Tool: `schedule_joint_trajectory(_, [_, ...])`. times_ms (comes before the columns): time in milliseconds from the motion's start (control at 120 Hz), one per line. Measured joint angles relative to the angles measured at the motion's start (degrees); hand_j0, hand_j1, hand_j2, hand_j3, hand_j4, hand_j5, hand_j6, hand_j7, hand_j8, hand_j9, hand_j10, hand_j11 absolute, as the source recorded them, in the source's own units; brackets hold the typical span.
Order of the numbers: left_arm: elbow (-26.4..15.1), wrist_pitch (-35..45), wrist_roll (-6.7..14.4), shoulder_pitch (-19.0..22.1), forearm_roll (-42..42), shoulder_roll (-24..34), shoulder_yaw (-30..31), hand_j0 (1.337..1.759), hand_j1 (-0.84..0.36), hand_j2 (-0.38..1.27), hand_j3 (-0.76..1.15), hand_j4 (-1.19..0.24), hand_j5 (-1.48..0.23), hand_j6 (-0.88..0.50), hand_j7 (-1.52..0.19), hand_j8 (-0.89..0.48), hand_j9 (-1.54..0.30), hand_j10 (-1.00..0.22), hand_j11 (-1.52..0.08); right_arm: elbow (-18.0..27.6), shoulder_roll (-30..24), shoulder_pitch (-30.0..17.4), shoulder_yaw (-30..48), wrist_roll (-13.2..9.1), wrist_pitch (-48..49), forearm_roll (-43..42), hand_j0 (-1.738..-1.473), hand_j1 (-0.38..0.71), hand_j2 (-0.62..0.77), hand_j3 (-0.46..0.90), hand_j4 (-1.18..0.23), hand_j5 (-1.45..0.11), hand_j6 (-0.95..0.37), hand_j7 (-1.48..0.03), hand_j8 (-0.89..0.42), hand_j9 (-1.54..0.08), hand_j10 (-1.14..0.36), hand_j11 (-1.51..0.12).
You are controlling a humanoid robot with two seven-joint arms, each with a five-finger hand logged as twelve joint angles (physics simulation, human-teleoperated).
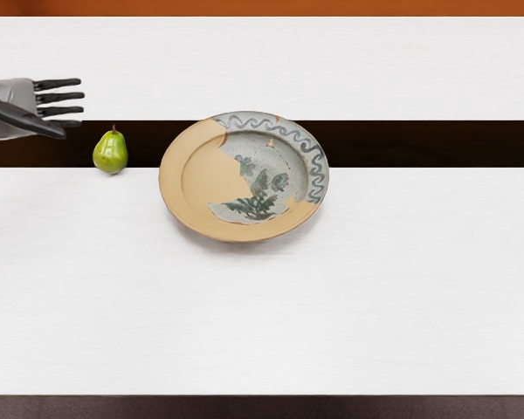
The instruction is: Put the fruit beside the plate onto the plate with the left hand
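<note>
A green pear [110, 153] stands upright on the table just left of the plate [185, 179], a tan dish with a grey-green floral pattern. The two are apart by a small gap. My left hand [59, 108] comes in from the left edge, up and to the left of the pear, not touching it. Its dark fingers [61, 85] are spread and point right, holding nothing. The right arm does not show.
The white tabletop [262, 297] is crossed by a dark band [437, 144] running behind the pear and plate. A dark strip marks the table's front edge [262, 407].
</note>
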Motion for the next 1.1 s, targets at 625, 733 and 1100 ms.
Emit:
schedule_joint_trajectory(625, [1.01,18.71,-1.7,-1.97,24.59,-5.47,2.14,1.658,0.35,0.0,0.0,0.0,0.0,0.0,0.0,0.0,0.0,0.0,0.0,-0.22,0.0,0.22,0.22,0.0,-0.02,-0.21,-1.658,-0.34,0.0,0.0,-0.01,-0.01,-0.01,-0.01,-0.01,-0.01,-0.01,-0.01])
schedule_joint_trajectory(733, [1.05,29.03,-4.25,-1.99,26.66,-8.33,4.65,1.658,0.35,0.0,0.0,0.0,0.0,0.0,0.0,0.0,0.0,0.0,0.0,-0.23,0.0,0.22,0.23,0.0,-0.02,-0.22,-1.658,-0.34,0.0,0.0,-0.01,-0.01,-0.01,-0.01,-0.01,-0.01,-0.01,-0.01])
schedule_joint_trajectory(1100, [1.07,48.38,-5.54,-1.11,31.07,-20.23,9.15,1.658,0.32,0.01,0.0,-0.03,-0.03,-0.03,-0.03,-0.03,-0.03,-0.03,-0.03,-0.23,0.0,0.22,0.23,0.0,-0.02,-0.22,-1.658,-0.34,0.0,0.0,-0.01,-0.01,-0.01,-0.01,-0.01,-0.01,-0.01,-0.01])
